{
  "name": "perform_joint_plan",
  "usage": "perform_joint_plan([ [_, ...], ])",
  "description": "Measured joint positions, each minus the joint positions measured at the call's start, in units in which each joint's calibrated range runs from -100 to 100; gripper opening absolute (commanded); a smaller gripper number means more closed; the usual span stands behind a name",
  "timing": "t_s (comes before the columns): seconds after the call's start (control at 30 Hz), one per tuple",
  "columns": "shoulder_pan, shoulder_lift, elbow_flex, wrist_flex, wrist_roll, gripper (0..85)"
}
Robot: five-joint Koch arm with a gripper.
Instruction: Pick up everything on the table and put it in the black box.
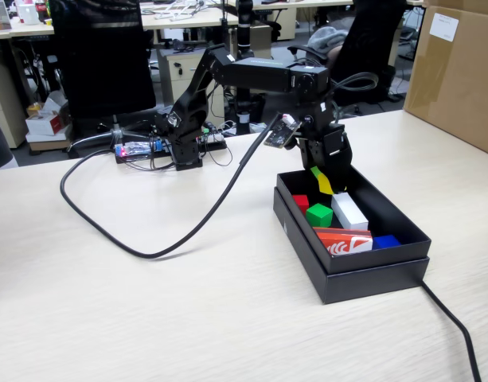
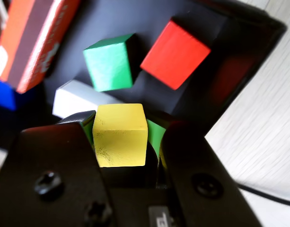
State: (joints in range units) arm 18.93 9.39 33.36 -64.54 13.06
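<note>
cubes: 3 | yellow cube (image 2: 120, 135) in end effector (image 2: 126, 142) | black box (image 1: 363, 270): 2

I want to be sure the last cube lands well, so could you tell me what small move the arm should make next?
Probably open the fingers and let go. The gripper holds the yellow cube above the box, where the green cube and red cube already lie, so it should drop inside, beside them.

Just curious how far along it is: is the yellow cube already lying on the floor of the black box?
No: in the fixed view the yellow cube hangs between the jaws of the gripper above the black box, not resting on its floor.
</note>
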Motion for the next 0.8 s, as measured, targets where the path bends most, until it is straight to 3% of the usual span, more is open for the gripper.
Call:
perform_joint_plan([
  [0.1, 0.0, 0.3, -1.4, 0.3, 0.0, 25.7],
  [0.37, -0.3, 0.1, -2.6, 0.6, 0.0, 46.9],
  [0.6, -4.4, -22.8, -4.8, 1.4, -0.3, 47.5],
  [0.73, -7.9, -37.0, -18.3, 9.2, -4.3, 48.5],
  [0.77, -9.3, -43.9, -25.2, 13.6, -7.6, 49.1],
  [0.8, -10.0, -46.6, -27.6, 15.1, -8.2, 49.3],
])
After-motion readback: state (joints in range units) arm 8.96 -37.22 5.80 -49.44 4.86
